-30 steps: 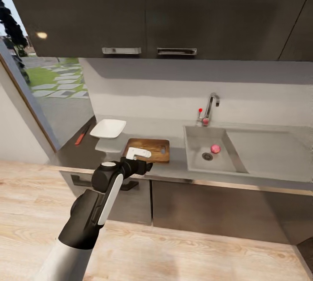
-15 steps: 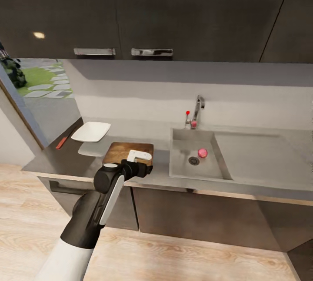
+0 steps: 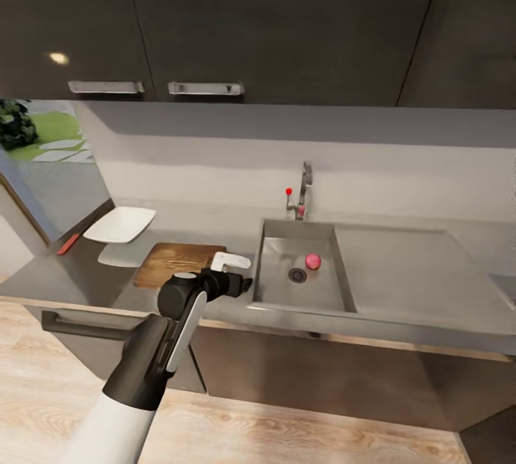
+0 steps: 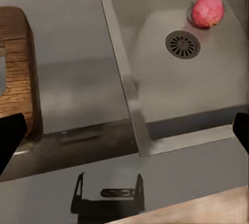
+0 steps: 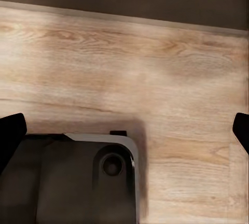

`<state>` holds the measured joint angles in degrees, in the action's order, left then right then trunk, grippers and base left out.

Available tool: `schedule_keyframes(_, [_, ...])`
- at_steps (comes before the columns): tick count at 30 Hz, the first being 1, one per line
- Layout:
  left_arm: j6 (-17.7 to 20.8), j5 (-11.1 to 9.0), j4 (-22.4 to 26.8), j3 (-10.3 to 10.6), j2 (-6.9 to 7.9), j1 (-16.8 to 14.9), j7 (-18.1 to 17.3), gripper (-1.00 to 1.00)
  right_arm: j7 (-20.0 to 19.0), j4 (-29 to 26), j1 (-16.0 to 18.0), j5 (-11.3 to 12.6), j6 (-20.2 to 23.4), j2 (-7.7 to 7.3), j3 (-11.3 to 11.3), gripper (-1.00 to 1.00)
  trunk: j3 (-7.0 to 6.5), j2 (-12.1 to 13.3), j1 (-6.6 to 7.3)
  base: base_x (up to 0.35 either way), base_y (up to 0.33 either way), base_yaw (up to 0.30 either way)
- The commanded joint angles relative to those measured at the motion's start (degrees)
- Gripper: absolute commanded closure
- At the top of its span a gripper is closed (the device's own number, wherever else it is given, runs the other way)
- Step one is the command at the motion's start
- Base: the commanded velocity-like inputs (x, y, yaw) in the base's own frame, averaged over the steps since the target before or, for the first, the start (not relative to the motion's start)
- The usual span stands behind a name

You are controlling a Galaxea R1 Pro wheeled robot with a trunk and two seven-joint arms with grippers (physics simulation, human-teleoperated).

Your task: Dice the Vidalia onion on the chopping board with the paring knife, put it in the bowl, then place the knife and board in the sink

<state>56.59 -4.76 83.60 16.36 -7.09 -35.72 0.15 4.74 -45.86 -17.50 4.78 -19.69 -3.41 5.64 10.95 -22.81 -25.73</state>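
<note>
I see the Vidalia onion [image 3: 312, 261] in the sink [image 3: 272, 285] beside the drain. Paring knife [image 3: 69, 243] lies left of the bowl [image 3: 120, 224], long axis running toward the backsplash. Left gripper [image 4: 124, 130] and right gripper [image 5: 124, 130] both spread wide, empty.

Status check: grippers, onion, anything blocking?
Left gripper open, empty, over the countertop edge. Right gripper open above floor. Vidalia onion in sink, beside drain. Nothing blocking.

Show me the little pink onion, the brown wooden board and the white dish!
small round pinkish-red Vidalia onion [image 3: 312, 261], head view, middle of the bulb.
rectangular dark brown wooden chopping board [image 3: 175, 263], head view, bare top.
shallow white squarish bowl [image 3: 120, 224], head view, inside.
</note>
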Motion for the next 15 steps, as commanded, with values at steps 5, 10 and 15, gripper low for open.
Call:
schedule_keyframes(5, [0.28,-0.33,-0.21,0.55,-0.03,-0.05,0.12,-1.00,0.45,-0.04,0.01,0.50,-0.10,-0.11,0.43,-1.00,0.10,-0.11,-0.05,0.142,-0.295,0.000])
schedule_keyframes(10, [0.23,-0.33,-0.27,0.67,-0.03,-0.05,0.14,-1.00,0.45,-0.03,0.01,0.48,-0.10,-0.11,0.43,-1.00,0.10,-0.11,-0.05,0.142,-0.295,0.000])
schedule_keyframes(15, [0.19,-0.33,-0.28,0.69,0.02,-0.05,0.11,-1.00,0.47,-0.02,0.01,0.43,-0.08,-0.11,0.43,-1.00,0.10,-0.11,-0.05,0.142,-0.295,0.000])
